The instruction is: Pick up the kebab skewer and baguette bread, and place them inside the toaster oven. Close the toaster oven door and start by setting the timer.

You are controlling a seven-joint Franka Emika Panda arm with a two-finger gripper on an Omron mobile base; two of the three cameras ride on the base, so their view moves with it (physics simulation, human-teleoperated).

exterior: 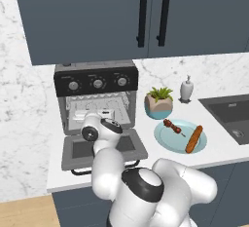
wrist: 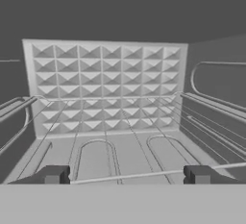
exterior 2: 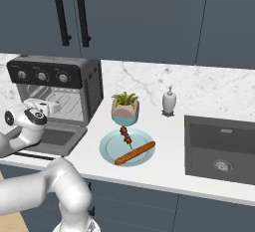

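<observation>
Gripper [wrist: 127,175] open inside toaster oven [exterior: 96,97]; kebab skewer [exterior: 173,126] well right.

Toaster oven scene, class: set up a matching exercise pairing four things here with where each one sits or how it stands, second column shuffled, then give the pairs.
Column one:
1. kebab skewer
2. toaster oven door
3. gripper
4. soap dispenser

Column two:
A. folded down flat, open
B. at the counter's back, beside the sink
C. on the blue plate with the baguette bread
D. inside the toaster oven, jaws apart

Pairs: 1-C, 2-A, 3-D, 4-B
</observation>
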